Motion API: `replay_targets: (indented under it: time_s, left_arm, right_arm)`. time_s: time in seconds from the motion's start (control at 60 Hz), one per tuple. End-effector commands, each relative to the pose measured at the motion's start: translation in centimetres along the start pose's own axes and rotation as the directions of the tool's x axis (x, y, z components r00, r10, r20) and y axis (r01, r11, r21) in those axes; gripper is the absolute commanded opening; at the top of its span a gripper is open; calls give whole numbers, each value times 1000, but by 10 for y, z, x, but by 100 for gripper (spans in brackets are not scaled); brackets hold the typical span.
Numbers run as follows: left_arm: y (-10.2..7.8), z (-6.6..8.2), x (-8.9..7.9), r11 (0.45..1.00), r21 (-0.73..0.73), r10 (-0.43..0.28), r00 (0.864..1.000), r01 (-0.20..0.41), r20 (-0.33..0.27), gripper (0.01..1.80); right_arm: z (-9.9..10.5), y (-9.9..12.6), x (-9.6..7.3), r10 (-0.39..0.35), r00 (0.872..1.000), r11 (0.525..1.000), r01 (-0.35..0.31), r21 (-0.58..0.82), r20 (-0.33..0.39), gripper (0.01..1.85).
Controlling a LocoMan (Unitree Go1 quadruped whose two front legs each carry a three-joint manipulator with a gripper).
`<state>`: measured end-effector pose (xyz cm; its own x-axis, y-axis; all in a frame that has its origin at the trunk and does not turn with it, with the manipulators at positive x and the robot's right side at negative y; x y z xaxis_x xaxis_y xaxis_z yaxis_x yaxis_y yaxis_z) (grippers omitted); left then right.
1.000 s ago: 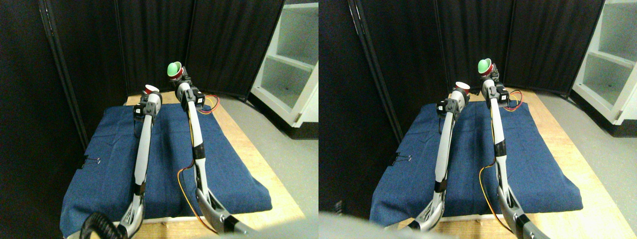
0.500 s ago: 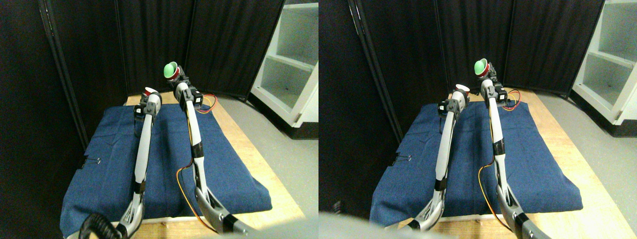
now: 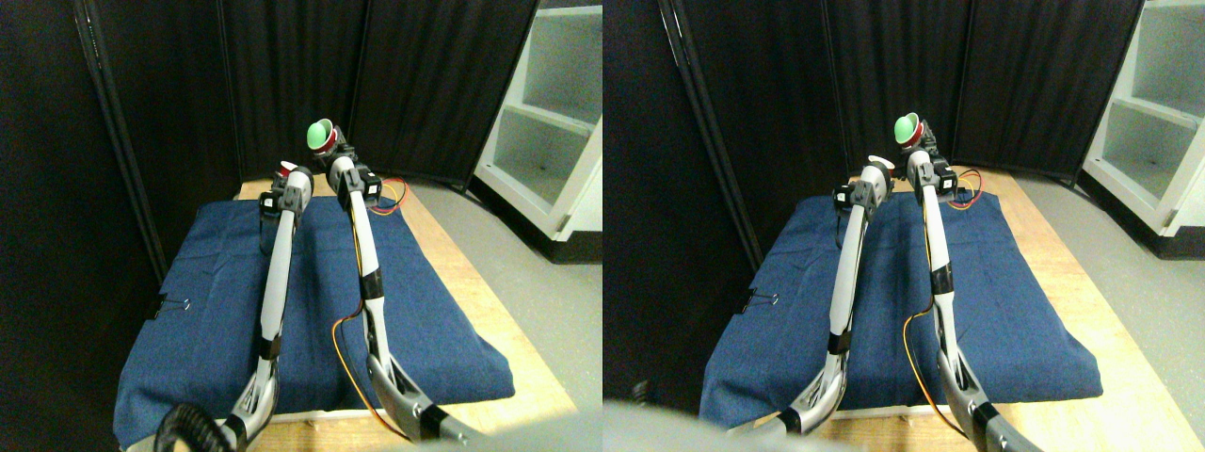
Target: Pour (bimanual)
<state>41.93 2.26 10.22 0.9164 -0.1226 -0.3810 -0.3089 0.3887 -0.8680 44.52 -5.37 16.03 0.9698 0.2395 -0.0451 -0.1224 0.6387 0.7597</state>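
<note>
Right gripper (image 3: 327, 151) grasps green cup (image 3: 318, 133), tilted, above and right of red cup (image 3: 285, 170). Left gripper (image 3: 284, 184) holds red cup upright. Step: aligning. Next: bring green rim over red cup, tip further.

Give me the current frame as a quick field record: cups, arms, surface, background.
left cup: red cup, roughly upright, at the tip of the left arm
right cup: green-lined cup, raised higher, mouth tilted toward the left
arms: both stretched forward over the cloth
surface: blue cloth on wooden table
background: black curtain, white shelf unit
pour contents: not visible
</note>
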Motion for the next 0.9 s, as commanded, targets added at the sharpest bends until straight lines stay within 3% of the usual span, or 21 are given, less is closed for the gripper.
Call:
replay_targets:
  time_s: [0.017, 0.317, 0.717, 0.9]
  left_arm:
    - [-9, 3, -3, 999, -12, -49, 999, 49, 0, 33]
    - [-9, 3, -6, 999, 3, -53, 999, 53, 0, 33]
    - [-6, -4, -7, 999, -25, -40, 999, 40, 6, 33]
    - [-3, -5, -5, 999, -32, -42, 999, 42, 6, 33]
  right_arm:
    - [1, 6, -2, 45, 999, 999, -45, -3, 3, 33]
    - [-1, 6, -5, 68, 997, 993, -70, -99, -24, 33]
    - [1, 10, -13, 60, 998, 992, -61, -114, -12, 33]
    - [2, 10, -18, 90, 996, 986, -92, -136, -20, 33]
